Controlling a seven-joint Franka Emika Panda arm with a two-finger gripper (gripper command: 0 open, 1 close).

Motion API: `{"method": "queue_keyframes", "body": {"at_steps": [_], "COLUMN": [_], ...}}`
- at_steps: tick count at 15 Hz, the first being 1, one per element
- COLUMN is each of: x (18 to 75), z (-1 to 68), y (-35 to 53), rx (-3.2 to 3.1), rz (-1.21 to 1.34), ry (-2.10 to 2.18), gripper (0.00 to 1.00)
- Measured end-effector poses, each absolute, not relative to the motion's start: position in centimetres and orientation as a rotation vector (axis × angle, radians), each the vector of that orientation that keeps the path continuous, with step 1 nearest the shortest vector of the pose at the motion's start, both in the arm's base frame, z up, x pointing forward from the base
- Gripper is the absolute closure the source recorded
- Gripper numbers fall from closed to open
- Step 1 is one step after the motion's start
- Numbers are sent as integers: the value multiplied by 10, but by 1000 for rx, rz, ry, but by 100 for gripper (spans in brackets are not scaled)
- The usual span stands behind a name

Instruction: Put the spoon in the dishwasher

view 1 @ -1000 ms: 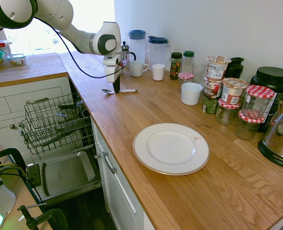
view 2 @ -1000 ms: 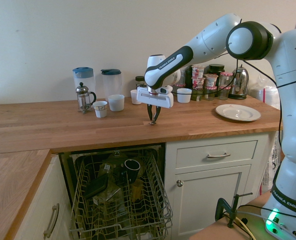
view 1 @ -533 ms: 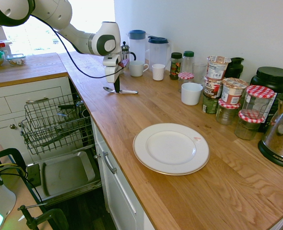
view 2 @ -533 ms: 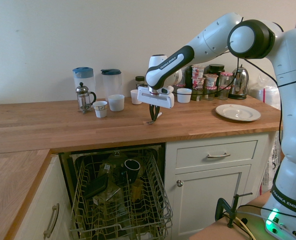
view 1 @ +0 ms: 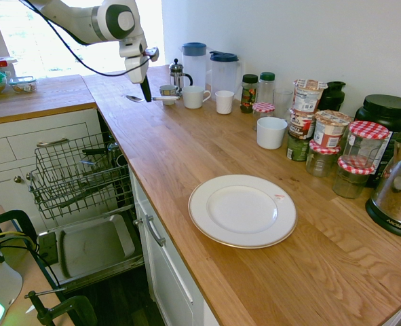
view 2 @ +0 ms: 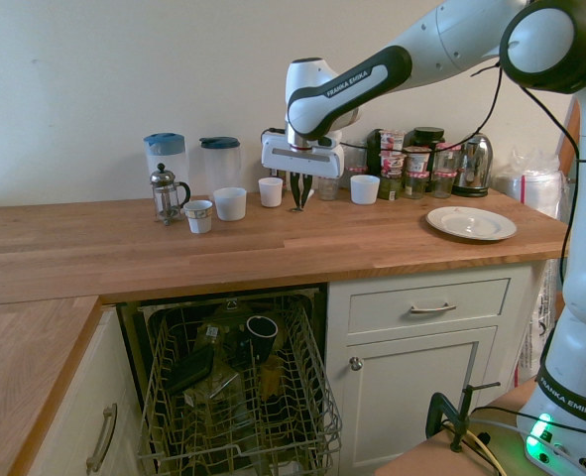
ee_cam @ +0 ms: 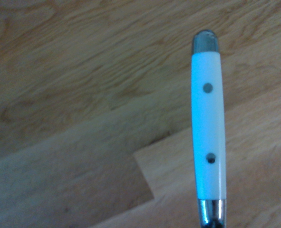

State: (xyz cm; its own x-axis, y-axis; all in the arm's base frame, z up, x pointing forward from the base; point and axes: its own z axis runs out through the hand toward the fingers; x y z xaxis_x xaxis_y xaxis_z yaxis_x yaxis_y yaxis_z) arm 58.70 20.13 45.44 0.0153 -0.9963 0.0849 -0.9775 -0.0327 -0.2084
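My gripper point(view 1: 146, 96) is shut on the spoon point(view 1: 135, 99) and holds it level in the air, above the far part of the wooden counter point(view 1: 207, 156). The shiny bowl sticks out on one side of the fingers and the handle on the other. In the wrist view the spoon's handle point(ee_cam: 207, 137) is white with two rivets and a metal cap, over the wood. The second exterior view shows the gripper point(view 2: 299, 202) hanging above the counter, over the dishwasher. The dishwasher's wire rack point(view 1: 78, 176) is pulled out over its open drop-down door point(view 1: 91, 248), below the counter's edge; the rack point(view 2: 238, 397) holds a mug and dark items.
A French press point(view 1: 178, 72), two jugs point(view 1: 195, 61) and white cups point(view 1: 195, 97) stand just behind the gripper. Jars and pots point(view 1: 322, 136) line the wall, with a kettle point(view 1: 397, 197) at the right. A white plate point(view 1: 242, 210) lies near the counter's front.
The gripper closed on the spoon, which lay on the counter, and lifted it. It has carried the spoon up and a little toward the front edge of the counter.
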Motion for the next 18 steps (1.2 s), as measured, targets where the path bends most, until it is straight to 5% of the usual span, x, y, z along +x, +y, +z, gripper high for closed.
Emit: {"method": "queue_keyframes", "body": {"at_steps": [11, 18], "x": [433, 362], "z": [404, 289], "y": [313, 372], "rx": [-2522, -2545], "rz": [-328, -260], "ry": [1789, 1757], "gripper": [100, 100]}}
